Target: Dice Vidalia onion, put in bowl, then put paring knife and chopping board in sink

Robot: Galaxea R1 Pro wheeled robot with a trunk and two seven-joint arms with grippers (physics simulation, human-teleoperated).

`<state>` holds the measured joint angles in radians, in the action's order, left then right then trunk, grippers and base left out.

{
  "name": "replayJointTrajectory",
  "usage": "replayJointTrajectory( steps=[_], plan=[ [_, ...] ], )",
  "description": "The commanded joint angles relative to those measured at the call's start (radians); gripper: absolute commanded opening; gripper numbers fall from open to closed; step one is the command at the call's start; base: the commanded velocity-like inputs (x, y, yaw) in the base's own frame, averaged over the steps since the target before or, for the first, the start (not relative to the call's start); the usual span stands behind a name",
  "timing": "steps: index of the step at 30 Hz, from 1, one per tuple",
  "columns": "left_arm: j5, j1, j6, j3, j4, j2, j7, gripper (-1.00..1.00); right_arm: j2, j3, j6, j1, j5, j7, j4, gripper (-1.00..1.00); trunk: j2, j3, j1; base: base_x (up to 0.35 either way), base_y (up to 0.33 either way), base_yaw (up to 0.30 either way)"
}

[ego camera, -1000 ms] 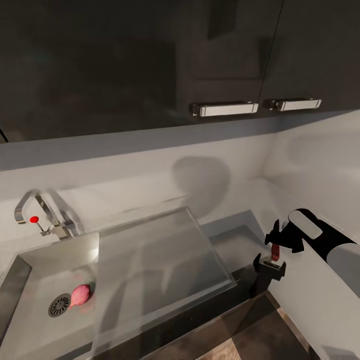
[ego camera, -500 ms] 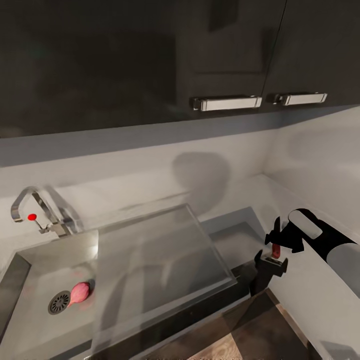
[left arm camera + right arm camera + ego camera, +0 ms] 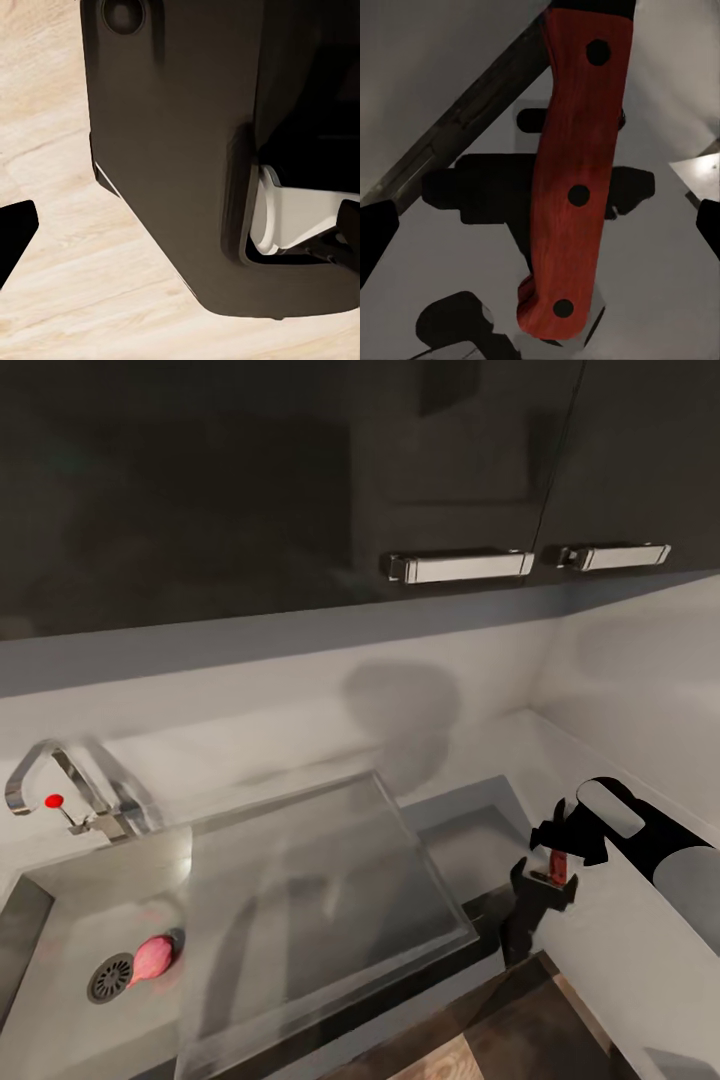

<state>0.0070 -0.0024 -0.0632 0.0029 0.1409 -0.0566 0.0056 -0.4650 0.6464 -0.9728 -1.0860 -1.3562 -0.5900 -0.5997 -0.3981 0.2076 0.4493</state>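
Note:
The stainless sink (image 3: 70, 920) lies at the lower left, with its flat drainboard (image 3: 320, 900) beside it and the chrome tap (image 3: 50, 790) with a red dot behind. A pinkish onion (image 3: 152, 957) rests in the basin next to the drain. My right gripper (image 3: 553, 855) hangs over the grey countertop (image 3: 480, 840) just right of the drainboard, open over the paring knife (image 3: 574, 172). The knife's reddish riveted handle (image 3: 557, 863) shows; its blade is hidden. My left gripper (image 3: 180, 232) is open and empty above the floor. Chopping board and bowl are out of view.
Dark wall cabinets with metal handles (image 3: 460, 567) hang above a white backsplash. A white side wall closes the corner on the right. Dark cabinet fronts and wood floor (image 3: 470, 1050) lie below the counter edge. My dark body (image 3: 172, 150) stands close to the left gripper.
The whole picture has shifted: tap and onion sit further left and lower, so the camera moved. My right gripper is still open over the knife.

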Motion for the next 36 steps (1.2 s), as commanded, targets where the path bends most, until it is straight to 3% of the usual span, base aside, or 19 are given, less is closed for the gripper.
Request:
replayJointTrajectory(
  steps=[1, 36],
  plan=[
    [0.001, 0.0, -0.002, 0.0, 0.0, 0.0, 0.001, 1.0, -0.001, 0.007, 0.0, -0.002, -0.011, -0.008, -0.002, 1.0, -0.002, 0.002, 0.001, 0.057, 0.0, 0.0],
    [0.001, 0.0, -0.003, 0.0, 0.0, 0.0, 0.001, 1.0, -0.001, 0.007, 0.002, -0.001, -0.011, -0.008, -0.002, 1.0, -0.002, 0.016, 0.001, 0.005, -0.018, 0.0]
  ],
)
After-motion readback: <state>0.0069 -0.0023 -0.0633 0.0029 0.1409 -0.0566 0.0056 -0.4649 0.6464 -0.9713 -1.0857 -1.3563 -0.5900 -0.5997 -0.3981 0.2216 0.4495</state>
